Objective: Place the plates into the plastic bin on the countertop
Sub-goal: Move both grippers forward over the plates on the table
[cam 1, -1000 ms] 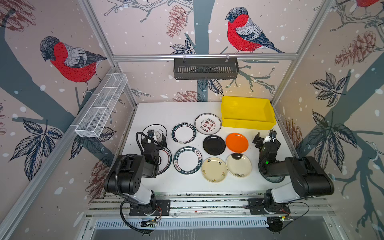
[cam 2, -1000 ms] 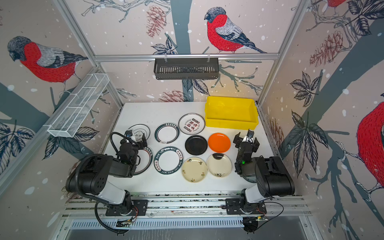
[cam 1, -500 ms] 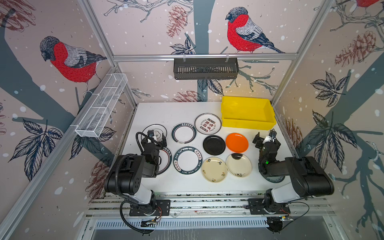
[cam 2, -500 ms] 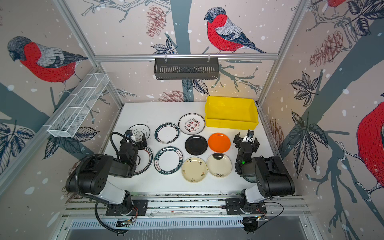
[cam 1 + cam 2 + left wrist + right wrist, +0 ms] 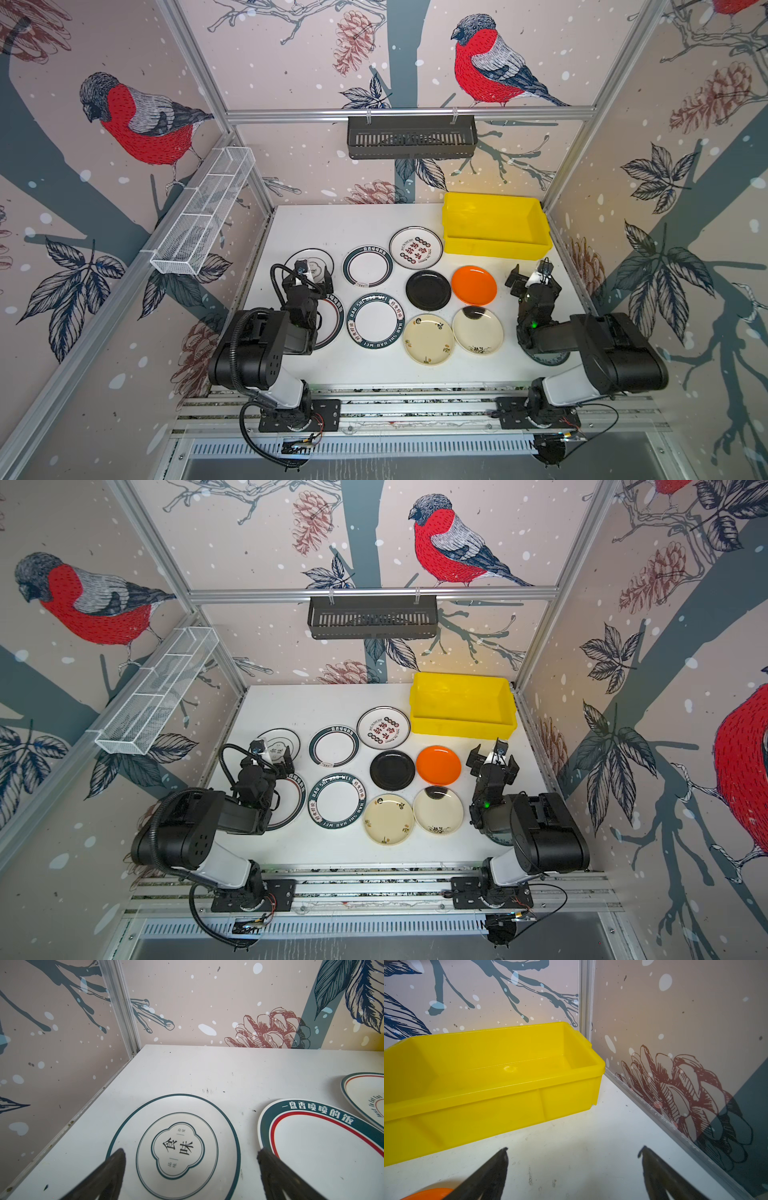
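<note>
Several plates lie flat on the white countertop (image 5: 353,216) in both top views. My left gripper (image 5: 308,279) (image 5: 191,1151) hangs open and empty just above a white plate with a thin green ring (image 5: 176,1147). Beside that lies a green-rimmed plate (image 5: 311,1138). Further right are a black plate (image 5: 428,289), an orange plate (image 5: 473,285) and two cream floral plates (image 5: 428,338). The yellow plastic bin (image 5: 494,246) (image 5: 488,1101) stands empty at the back right. In front of it my right gripper (image 5: 534,279) (image 5: 574,1149) is open over bare countertop.
A black slotted basket (image 5: 411,143) hangs on the back rail. A white wire mesh tray (image 5: 203,220) hangs on the left wall. A patterned plate (image 5: 548,359) lies mostly hidden under my right arm. Walls and frame rails close in the sides and back.
</note>
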`<state>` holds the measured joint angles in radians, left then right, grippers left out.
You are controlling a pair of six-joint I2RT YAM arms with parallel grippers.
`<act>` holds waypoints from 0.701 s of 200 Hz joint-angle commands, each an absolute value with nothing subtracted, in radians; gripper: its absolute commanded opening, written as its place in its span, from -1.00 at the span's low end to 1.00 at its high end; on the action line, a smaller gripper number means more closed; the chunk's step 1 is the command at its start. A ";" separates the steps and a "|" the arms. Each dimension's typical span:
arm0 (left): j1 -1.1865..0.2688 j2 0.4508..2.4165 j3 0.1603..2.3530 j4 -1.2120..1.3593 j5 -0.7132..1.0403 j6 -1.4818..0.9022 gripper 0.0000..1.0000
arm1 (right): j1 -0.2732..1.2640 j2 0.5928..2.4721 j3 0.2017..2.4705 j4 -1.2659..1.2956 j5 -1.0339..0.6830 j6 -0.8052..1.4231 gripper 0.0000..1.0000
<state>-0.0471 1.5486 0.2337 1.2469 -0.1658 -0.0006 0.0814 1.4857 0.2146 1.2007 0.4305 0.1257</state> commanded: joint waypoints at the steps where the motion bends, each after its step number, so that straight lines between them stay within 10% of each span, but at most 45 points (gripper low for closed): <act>1: -0.073 1.491 0.260 1.222 -0.246 0.020 0.96 | 0.113 1.430 0.216 1.220 0.427 0.052 0.99; 51: -0.207 1.337 0.349 0.947 -0.553 0.031 0.96 | 0.254 1.123 0.355 0.697 0.583 0.143 0.99; 140: -0.598 1.191 0.575 0.391 -0.767 -0.108 0.96 | 0.252 0.729 0.512 -0.159 0.169 0.515 1.00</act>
